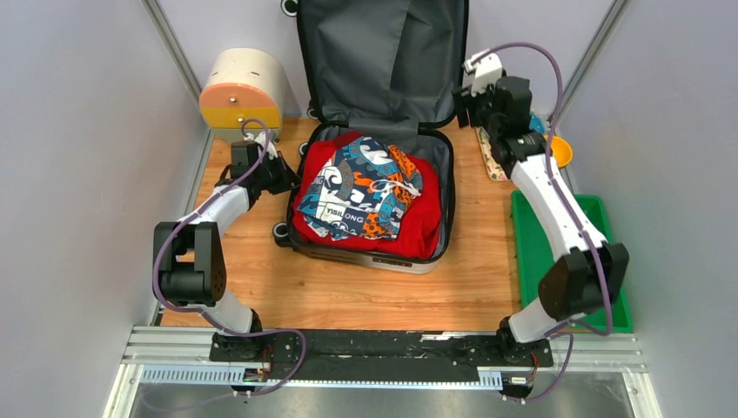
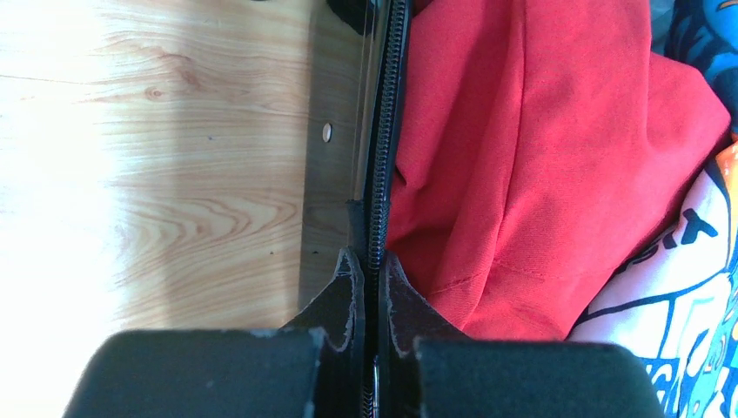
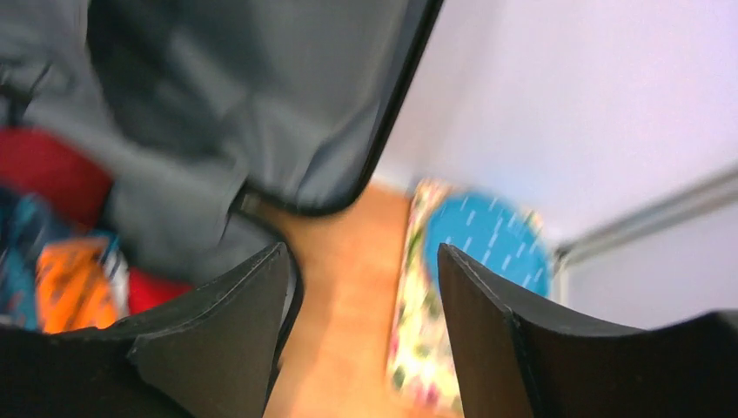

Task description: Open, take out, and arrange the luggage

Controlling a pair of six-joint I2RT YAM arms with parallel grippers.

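Observation:
The luggage (image 1: 448, 187) lies open in the middle of the table, its grey-lined lid (image 1: 383, 61) standing up at the back. Inside lie a red garment (image 1: 418, 231) and a patterned blue, white and orange cloth (image 1: 361, 187) on top. My left gripper (image 1: 291, 177) is at the case's left rim. In the left wrist view it (image 2: 372, 257) is shut on the black zipper rim (image 2: 387, 104), beside the red garment (image 2: 522, 148). My right gripper (image 1: 464, 97) is by the lid's right edge; it (image 3: 361, 252) is open and empty, beside the lid (image 3: 261, 87).
A round cream box (image 1: 244, 87) with orange and yellow drawers stands at the back left. A green tray (image 1: 609, 226) lies on the right. An orange bowl (image 1: 561, 150) and a floral item (image 1: 492, 157) with a blue piece (image 3: 487, 239) sit at the back right.

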